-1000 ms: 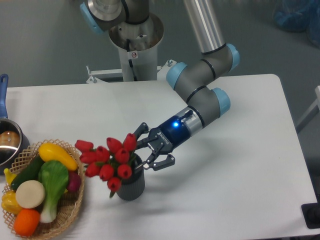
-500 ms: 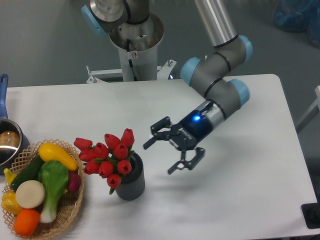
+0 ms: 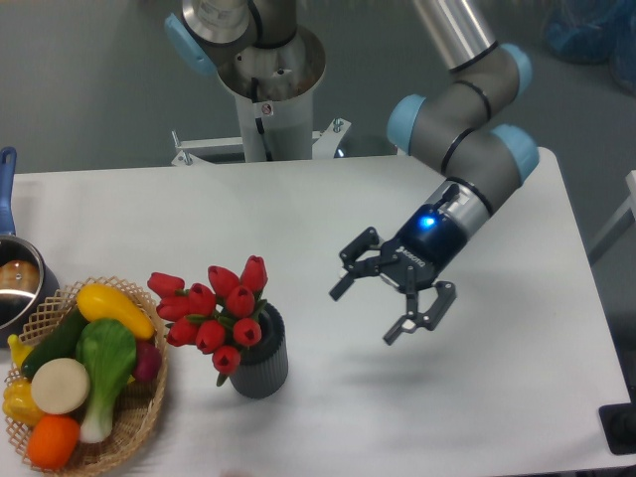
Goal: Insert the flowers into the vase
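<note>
Here, glossy red tulips (image 3: 214,310) stand bunched in the ribbed dark grey vase (image 3: 260,364) on the white table (image 3: 477,397), while the black two-finger gripper (image 3: 366,312) hangs empty, fingers spread, well to their right.

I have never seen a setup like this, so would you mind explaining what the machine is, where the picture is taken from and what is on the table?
This is a single view from a fixed camera looking down at a white table. The grey and blue jointed machine is a robot arm, ending in a two-finger gripper, which is open and holds nothing. To its left stands a dark ribbed vase with red flowers already in it. At the far left are a wicker basket of toy vegetables and the edge of a steel pot.
</note>
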`<state>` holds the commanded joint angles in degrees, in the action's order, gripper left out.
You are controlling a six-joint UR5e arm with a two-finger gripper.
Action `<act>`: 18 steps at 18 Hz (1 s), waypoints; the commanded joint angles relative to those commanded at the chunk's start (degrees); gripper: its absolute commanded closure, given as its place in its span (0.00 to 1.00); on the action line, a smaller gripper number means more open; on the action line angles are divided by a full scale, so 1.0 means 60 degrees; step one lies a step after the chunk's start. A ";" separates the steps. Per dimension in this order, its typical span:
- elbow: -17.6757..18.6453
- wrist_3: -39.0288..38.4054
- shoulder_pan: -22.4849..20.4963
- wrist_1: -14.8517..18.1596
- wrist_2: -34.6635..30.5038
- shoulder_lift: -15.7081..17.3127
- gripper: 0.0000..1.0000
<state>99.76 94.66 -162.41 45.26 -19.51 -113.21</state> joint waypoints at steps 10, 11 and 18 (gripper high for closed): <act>-0.0015 -0.0161 -0.1700 0.0088 -0.3965 0.1743 0.00; -0.0015 -0.0176 -0.1832 0.0088 -0.4434 0.1918 0.00; 0.0103 -0.0162 -0.2667 0.1185 -0.8651 0.3354 0.00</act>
<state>100.37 93.69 -178.41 52.37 -71.42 -93.09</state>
